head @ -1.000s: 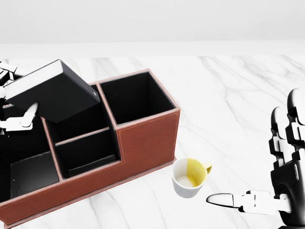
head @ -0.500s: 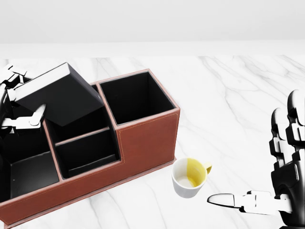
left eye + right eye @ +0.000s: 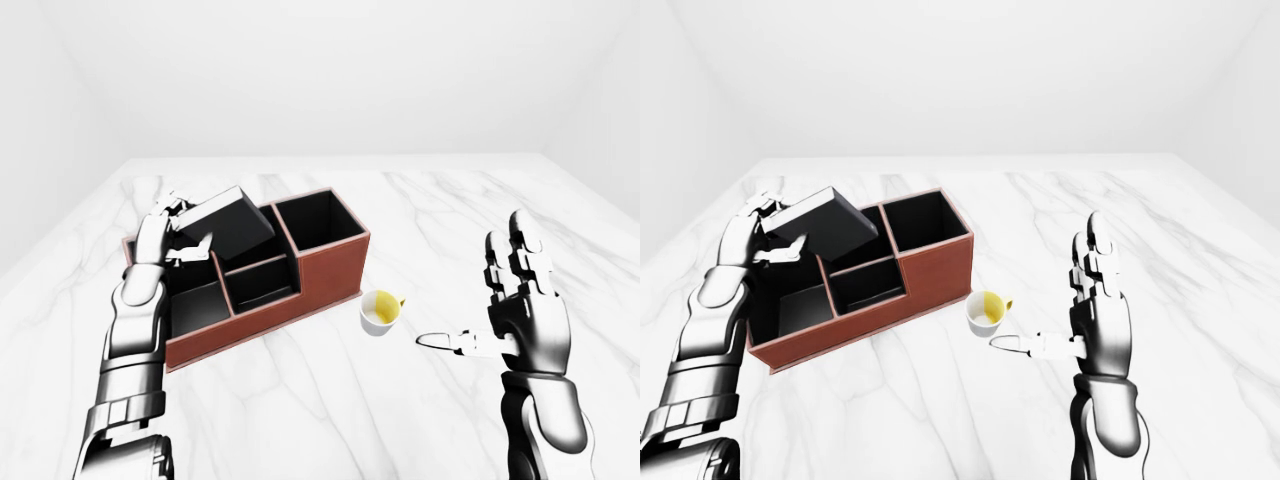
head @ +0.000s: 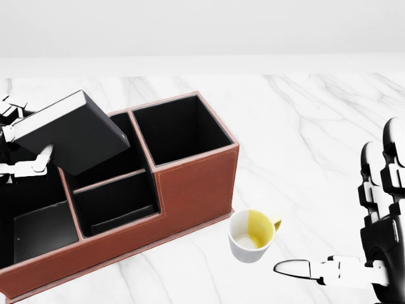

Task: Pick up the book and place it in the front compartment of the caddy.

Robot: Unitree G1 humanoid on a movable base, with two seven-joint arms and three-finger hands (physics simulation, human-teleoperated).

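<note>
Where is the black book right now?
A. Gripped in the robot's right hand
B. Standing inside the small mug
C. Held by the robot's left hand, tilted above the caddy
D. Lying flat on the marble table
C: the left hand grips the book, tilted over the caddy.

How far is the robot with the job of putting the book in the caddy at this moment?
Done: the book is off the table, gripped by the left hand. In hand: it hangs tilted over the caddy, above the compartments at the head view's left, not yet inside any. Left: lower it into the front compartment and let go. The right hand is open and idle near the cup.
</note>
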